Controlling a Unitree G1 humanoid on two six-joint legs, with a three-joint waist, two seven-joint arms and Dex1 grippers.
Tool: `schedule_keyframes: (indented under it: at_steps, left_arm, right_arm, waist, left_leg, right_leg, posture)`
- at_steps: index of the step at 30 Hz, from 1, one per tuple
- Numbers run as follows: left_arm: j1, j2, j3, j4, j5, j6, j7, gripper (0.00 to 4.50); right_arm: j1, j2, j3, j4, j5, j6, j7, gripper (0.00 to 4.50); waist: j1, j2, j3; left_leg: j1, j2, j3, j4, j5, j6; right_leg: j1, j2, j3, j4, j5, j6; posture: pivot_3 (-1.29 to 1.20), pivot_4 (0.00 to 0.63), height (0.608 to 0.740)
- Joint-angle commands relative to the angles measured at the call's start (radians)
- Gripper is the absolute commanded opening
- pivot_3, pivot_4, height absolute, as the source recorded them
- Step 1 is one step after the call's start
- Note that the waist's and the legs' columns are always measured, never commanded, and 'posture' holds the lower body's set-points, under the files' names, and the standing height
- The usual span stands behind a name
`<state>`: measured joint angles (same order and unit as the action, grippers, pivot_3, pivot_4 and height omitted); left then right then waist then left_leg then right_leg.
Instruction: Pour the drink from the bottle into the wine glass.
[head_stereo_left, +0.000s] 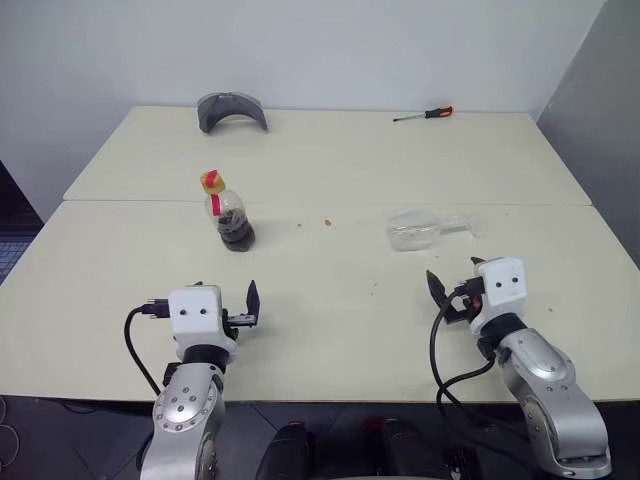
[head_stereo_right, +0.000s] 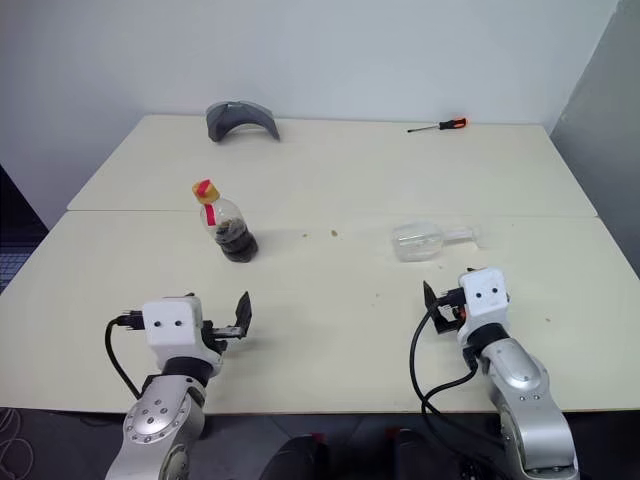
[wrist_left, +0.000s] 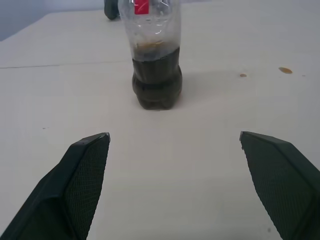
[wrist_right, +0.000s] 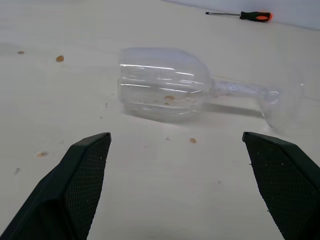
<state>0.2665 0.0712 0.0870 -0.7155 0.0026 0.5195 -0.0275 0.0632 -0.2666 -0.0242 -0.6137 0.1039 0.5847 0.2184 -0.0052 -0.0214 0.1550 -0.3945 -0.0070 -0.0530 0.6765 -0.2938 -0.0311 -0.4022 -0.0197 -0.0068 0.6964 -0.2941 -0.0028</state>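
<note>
The left gripper (head_stereo_left: 224, 303) is hovering over the near left part of the table (head_stereo_left: 330, 300), its two black fingers (wrist_left: 82, 172) standing wide apart and holding nothing. Straight beyond it, well apart, the bottle (head_stereo_left: 229, 212) is standing upright on the table with its yellow cap on and a red label band at the neck; the drink (wrist_left: 156, 82) is sitting dark in the lower part of its body. Farther back on the left, near the table's far edge, a grey curved object (head_stereo_left: 231, 109) is lying.

Moving rightward, a few small brown specks (head_stereo_left: 327, 221) are lying on the tabletop between the bottle and the wine glass (head_stereo_left: 424, 229). The wine glass is lying on its side, its bowl pointing toward the bottle's side and its stem and foot pointing to the right. Just short of it, the right gripper (head_stereo_left: 456, 286) is hovering over the table, its jaws also spread wide with nothing between them and not touching the glass. At the far right of the table's back section, a screwdriver (head_stereo_left: 425, 115) with a red-orange handle is lying.
</note>
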Motion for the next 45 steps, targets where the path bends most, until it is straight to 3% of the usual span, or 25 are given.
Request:
schedule_keyframes:
  at_steps: [1,8,12,17,24,33,45]
  left_arm:
    - [0.029,-0.009,-0.008,-0.078,0.024,-0.003,0.028,4.47]
    - [-0.018,-0.009,0.044,-0.028,0.020,-0.004,0.054,4.47]
    - [-0.192,0.048,0.137,0.119,0.011,-0.022,0.064,4.47]
    - [-0.314,0.098,0.164,0.260,-0.034,-0.047,0.011,4.47]
    - [-0.408,0.114,0.151,0.406,-0.098,-0.085,-0.059,4.47]
    - [-0.509,0.139,0.140,0.527,-0.101,-0.145,-0.078,4.47]
    - [-0.722,0.179,0.132,0.886,-0.119,-0.311,-0.137,4.47]
  right_arm:
    - [-0.023,-0.031,-0.011,-0.023,0.030,0.002,0.043,4.50]
    - [-0.056,-0.078,-0.046,0.005,0.169,-0.024,0.192,4.50]
    - [-0.189,-0.165,-0.027,0.056,0.435,-0.037,0.554,4.50]
    - [-0.331,-0.181,0.028,0.155,0.504,-0.067,0.697,4.50]
    - [-0.446,-0.100,0.114,0.254,0.446,-0.112,0.665,4.50]
    - [-0.475,-0.068,0.119,0.264,0.456,-0.099,0.618,4.50]
    - [-0.493,-0.033,0.106,0.256,0.442,-0.114,0.553,4.50]
  waist:
    - [0.000,0.000,0.000]
    - [0.000,0.000,0.000]
    - [0.000,0.001,0.002]
    - [0.000,0.000,0.003]
    - [0.003,0.000,0.003]
    - [0.003,0.000,0.003]
    - [0.003,0.000,0.003]
  left_leg:
    - [0.000,0.000,0.000,0.000,0.000,0.000]
    - [0.000,0.000,-0.001,0.000,0.000,0.000]
    - [0.002,0.000,-0.001,0.001,0.000,0.000]
    - [0.017,0.000,-0.004,-0.006,-0.001,0.002]
    - [0.015,0.000,-0.004,-0.006,-0.001,0.002]
    - [0.014,0.000,-0.004,-0.006,-0.001,0.002]
    - [0.014,0.000,-0.004,-0.006,-0.001,0.001]
  right_leg:
    - [0.000,0.000,0.000,0.000,0.000,0.000]
    - [0.001,0.000,-0.001,0.000,0.000,0.000]
    - [0.003,0.001,-0.002,0.000,0.000,0.000]
    - [0.019,0.002,-0.004,-0.010,0.000,-0.001]
    - [0.018,0.000,-0.004,-0.013,0.001,0.000]
    - [0.018,-0.001,-0.004,-0.013,0.001,0.001]
    - [0.017,-0.001,-0.004,-0.014,0.002,0.001]
  posture:
    - [0.00,0.150,0.740]
    - [0.00,0.150,0.740]
    - [0.00,0.150,0.740]
    - [0.00,0.150,0.740]
    - [0.00,0.150,0.740]
    - [0.00,0.150,0.740]
    - [0.00,0.150,0.740]
